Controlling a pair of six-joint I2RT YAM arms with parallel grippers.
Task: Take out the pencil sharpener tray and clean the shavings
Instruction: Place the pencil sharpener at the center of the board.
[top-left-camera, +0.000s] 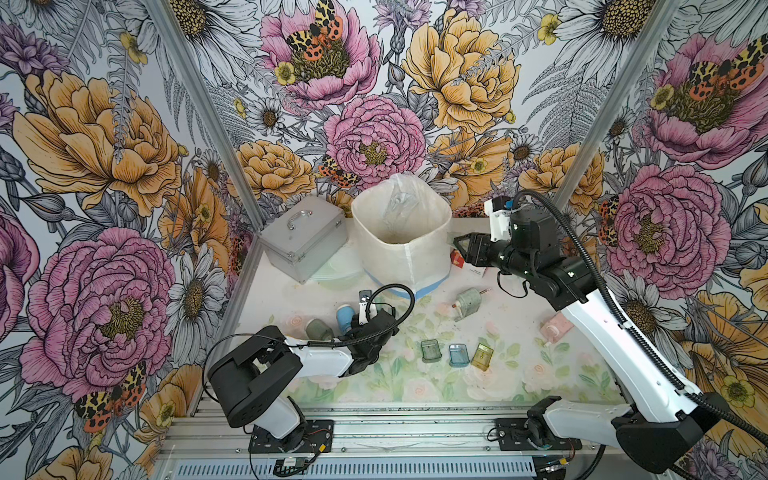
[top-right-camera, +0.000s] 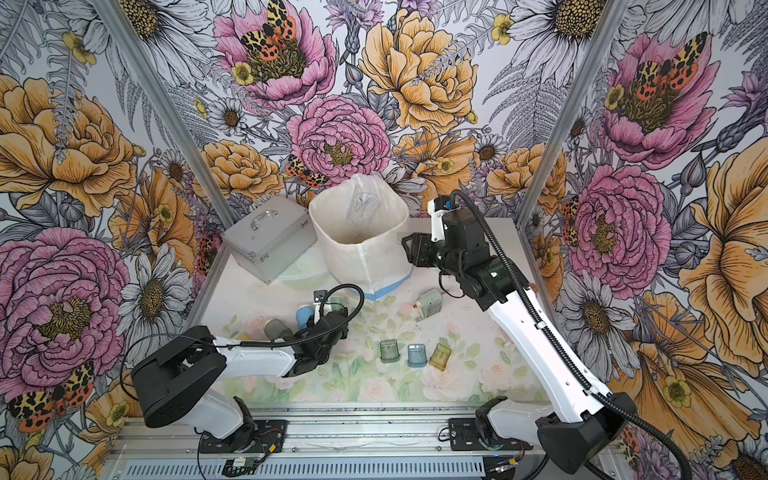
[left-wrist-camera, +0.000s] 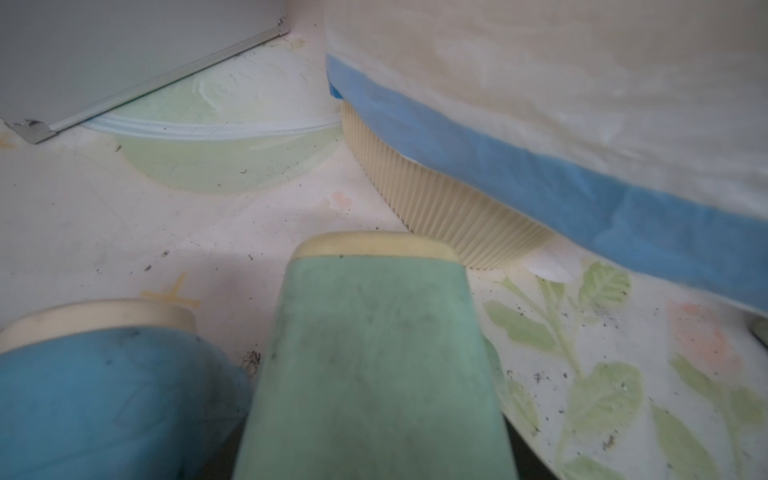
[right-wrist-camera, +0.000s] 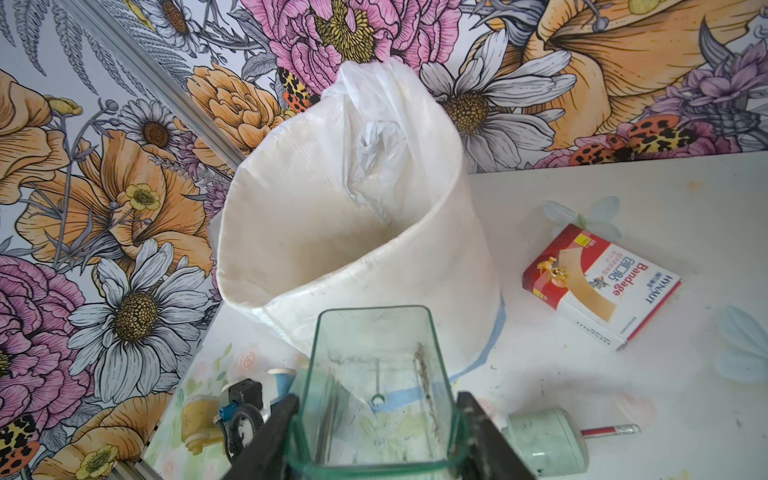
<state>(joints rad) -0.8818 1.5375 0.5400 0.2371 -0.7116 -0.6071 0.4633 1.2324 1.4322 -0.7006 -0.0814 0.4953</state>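
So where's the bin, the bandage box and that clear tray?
bin (right-wrist-camera: 436, 274): right wrist view, outer wall.
bandage box (right-wrist-camera: 598, 286): right wrist view, printed top face.
clear tray (right-wrist-camera: 374, 365): right wrist view, see-through middle.

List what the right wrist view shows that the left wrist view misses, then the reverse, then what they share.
Right wrist only: the right gripper, its black fingers clamped on a clear green-tinted plastic tray; the open mouth of the white bag-lined bin; a red-and-white bandage box.
Left wrist only: a grey metal case, a pale green plate partly under it, and the bin's ribbed cream base.
Both: the bin's blue band and dark shavings speckling the table.
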